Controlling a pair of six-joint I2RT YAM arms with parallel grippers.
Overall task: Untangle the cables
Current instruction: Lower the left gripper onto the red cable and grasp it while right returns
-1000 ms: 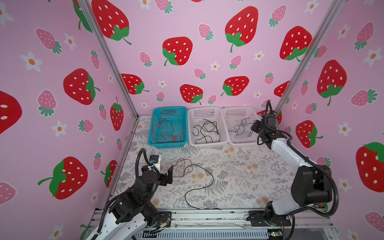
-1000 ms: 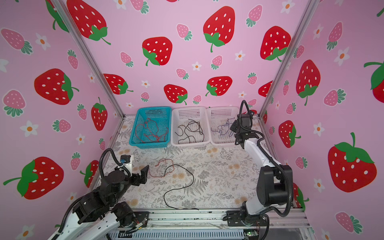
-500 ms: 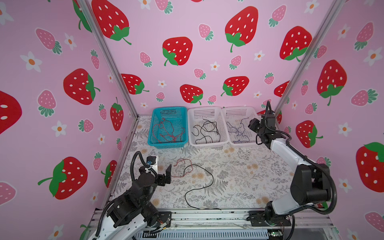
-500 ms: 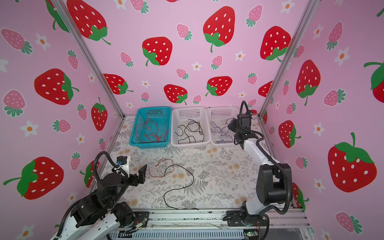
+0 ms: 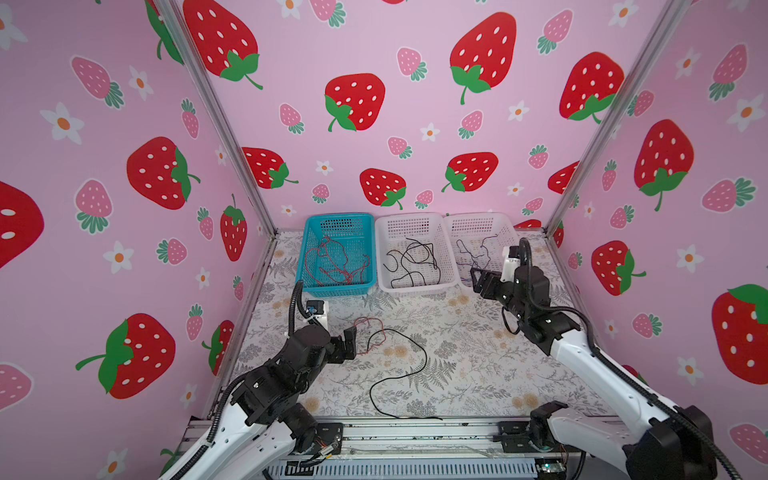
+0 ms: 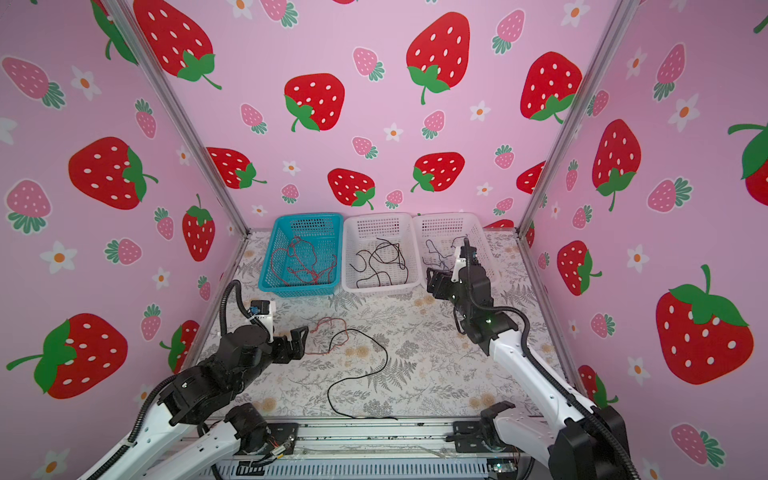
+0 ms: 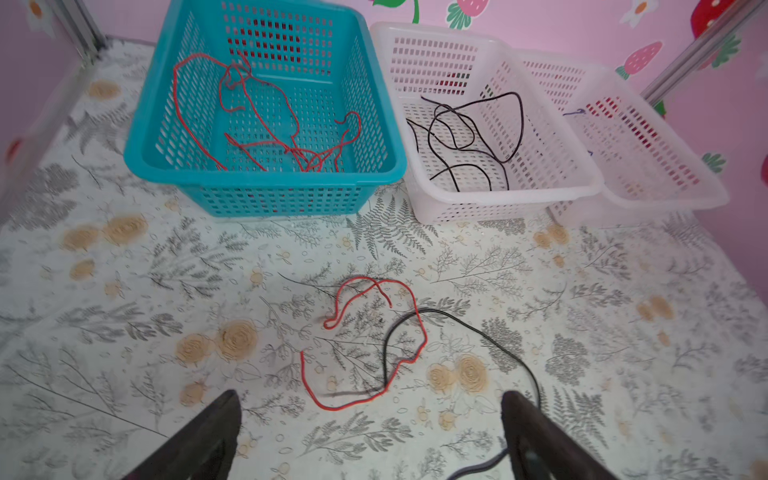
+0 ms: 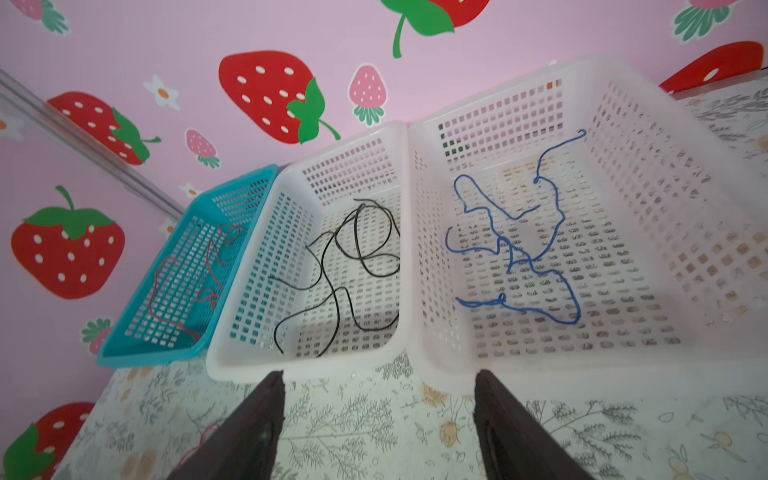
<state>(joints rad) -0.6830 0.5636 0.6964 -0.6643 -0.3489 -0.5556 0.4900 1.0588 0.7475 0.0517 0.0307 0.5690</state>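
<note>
Left end effector (image 7: 370,397) hangs low over the near left of the tabletop (image 5: 478,374), its jaws spread wide and holding nothing. Just ahead of it, a red cable (image 7: 423,336) lies in loose loops on the flowered cloth. A black cable (image 5: 425,359) crosses over the red one where they meet, then runs in a long curve toward the front edge of the tabletop. Neither cable touches the fingers.

Farther back on the right, the right end effector (image 8: 379,374) hovers just in front of the baskets, jaws apart and empty.

Three baskets stand side by side against the back wall. The blue basket (image 5: 336,291) on the left holds tangled red cables (image 5: 332,266). The middle white basket (image 5: 415,286) holds black cables (image 5: 411,257). The right white basket (image 8: 623,374) holds blue cables (image 8: 519,249), spread over its floor.
</note>
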